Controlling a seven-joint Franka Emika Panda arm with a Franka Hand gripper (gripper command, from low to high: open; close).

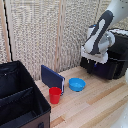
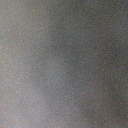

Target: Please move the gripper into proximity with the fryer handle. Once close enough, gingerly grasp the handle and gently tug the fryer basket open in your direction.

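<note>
The black boxy air fryer stands at the back of the wooden table on the exterior view's right. Its fryer basket forms the lower front. The white arm reaches down in front of it. The gripper hangs under its white flat block right at the fryer's front face. The fryer handle is hidden behind the gripper and wrist. I cannot tell whether the fingers are open or closed on anything. The wrist view is a grey blur and shows nothing I can name.
A large black fabric divided bin fills the exterior view's lower left. A red cup, a blue bowl and a dark blue flat box stand on the wooden table. A ribbed beige screen runs behind.
</note>
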